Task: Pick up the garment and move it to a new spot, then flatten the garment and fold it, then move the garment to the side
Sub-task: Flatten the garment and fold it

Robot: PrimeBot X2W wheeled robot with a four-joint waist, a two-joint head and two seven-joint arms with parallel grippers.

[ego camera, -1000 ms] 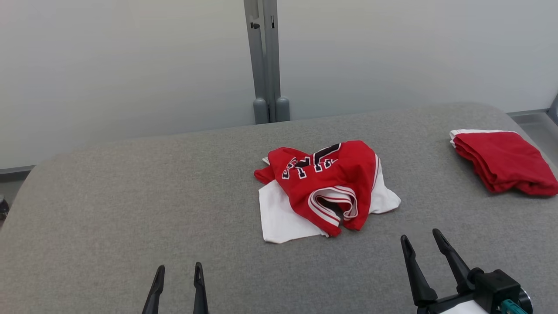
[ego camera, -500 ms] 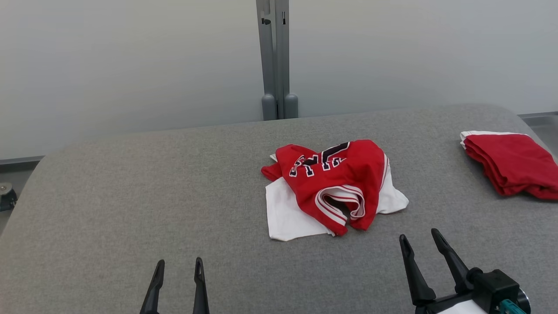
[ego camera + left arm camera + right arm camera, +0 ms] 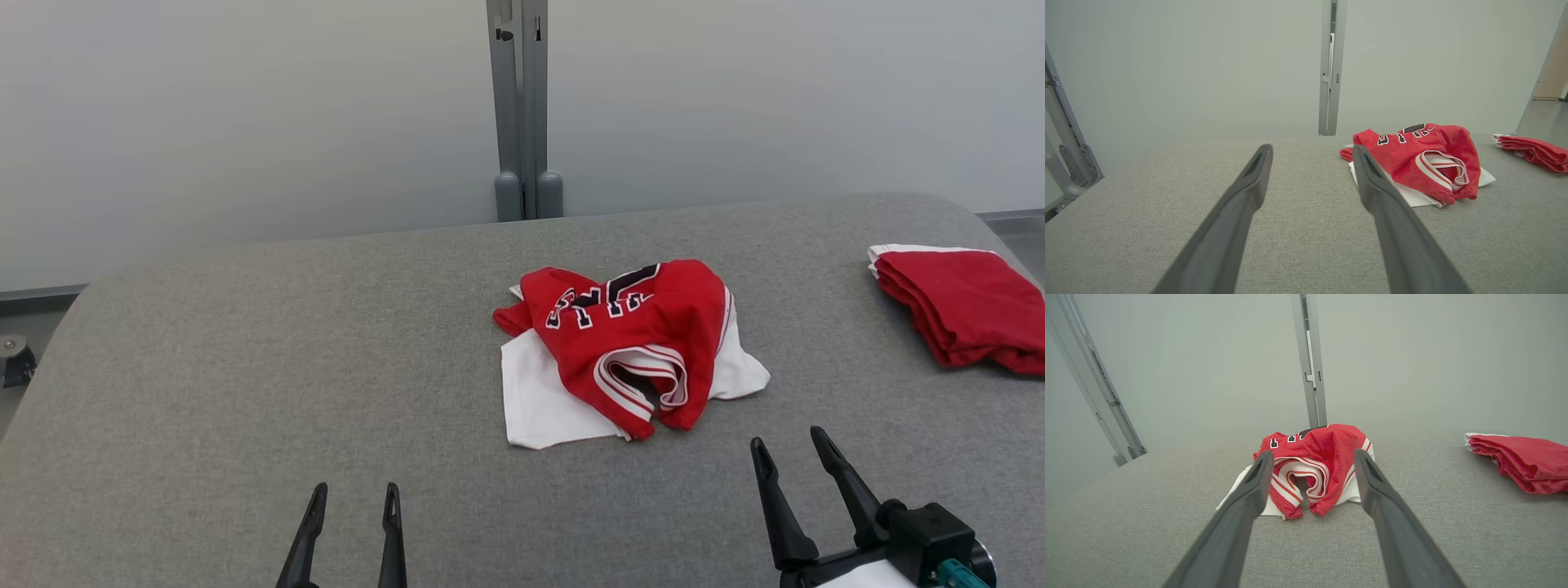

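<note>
Head view. Tech A: Crumpled red-and-white jersey [image 3: 645,327] lies central on the table [image 3: 245,367]. Recommended pickup?
Tech B: Pinch one loose outer edge, not the bunched centre. It sits at 10 o'clock from the right gripper [image 3: 787,439], 2 o'clock from the left gripper [image 3: 356,488], well apart; both finger pairs stand spread, empty.

Bright even light, soft shadows, wrist views edge-warped
</note>
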